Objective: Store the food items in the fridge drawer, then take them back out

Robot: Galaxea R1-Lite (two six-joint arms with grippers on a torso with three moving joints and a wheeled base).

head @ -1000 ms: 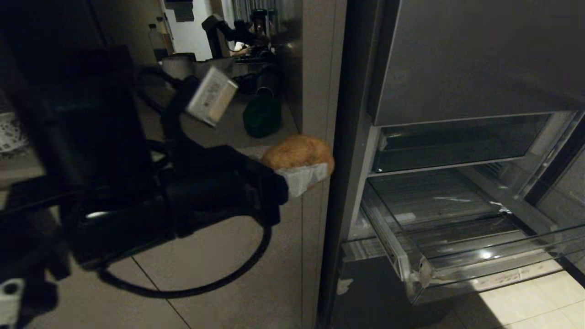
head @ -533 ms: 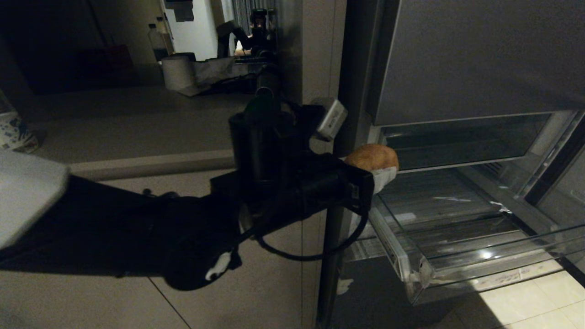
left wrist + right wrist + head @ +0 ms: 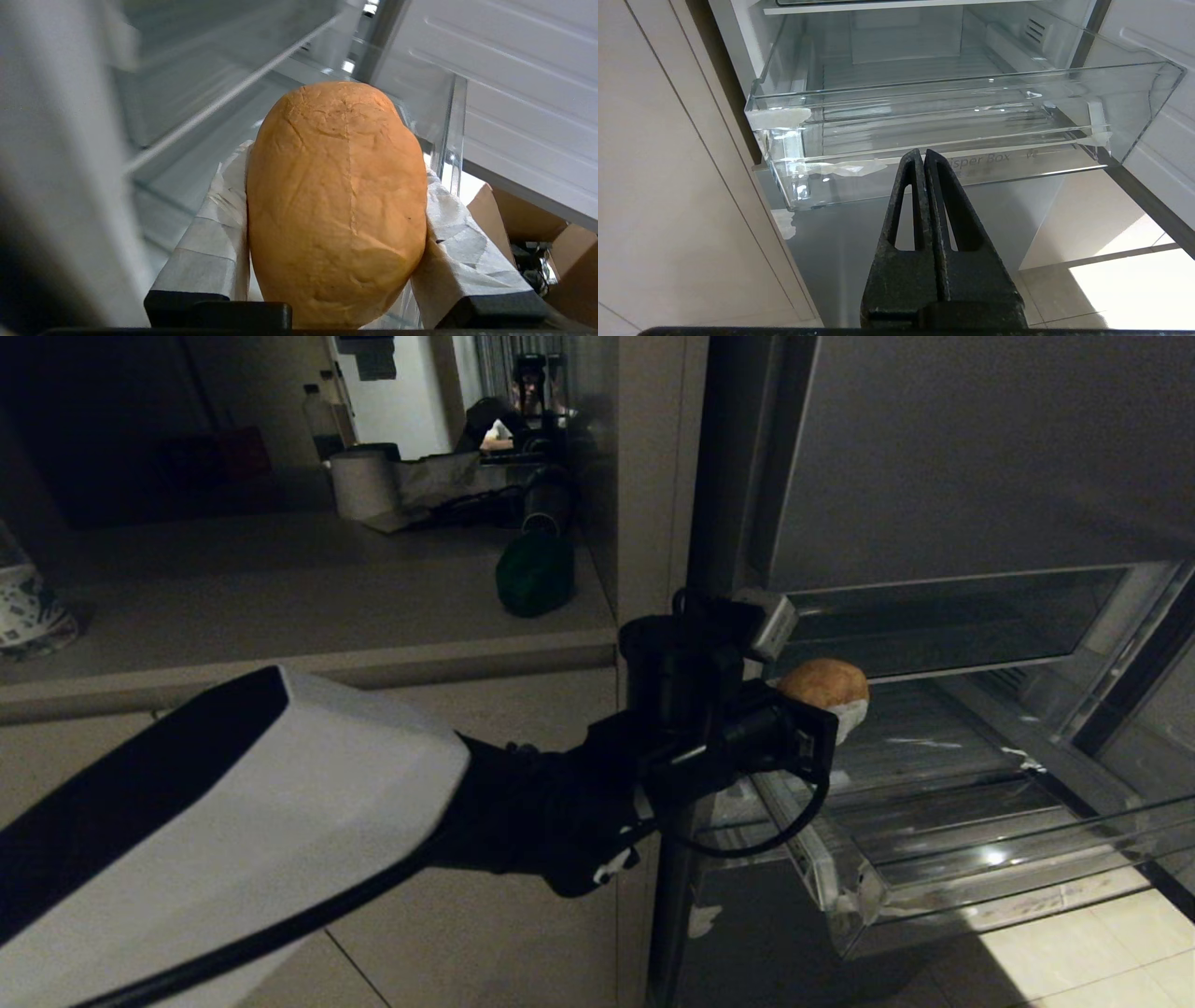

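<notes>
My left gripper [image 3: 843, 707] is shut on the tan potato [image 3: 823, 681], its white-taped fingers [image 3: 219, 224] pressing both sides of the potato [image 3: 336, 200]. It hovers above the left side of the fridge drawer [image 3: 845, 896], a clear plastic bin pulled out and holding nothing. The dark green bell pepper [image 3: 535, 574] sits on the counter to the left of the fridge. My right gripper [image 3: 923, 155] is shut on nothing, low in front of the fridge drawer's [image 3: 971, 77] clear front wall, and does not show in the head view.
A white paper roll [image 3: 362, 483] and a bottle [image 3: 320, 418] stand at the back of the counter [image 3: 233, 588]. A grey panel [image 3: 934, 457] hangs above the drawer opening. The open fridge door and cardboard boxes [image 3: 514, 219] lie beyond the drawer's far side.
My left arm has swung right with the potato, from beside the counter's end past the fridge's edge to above the open drawer. The right gripper stays put.
</notes>
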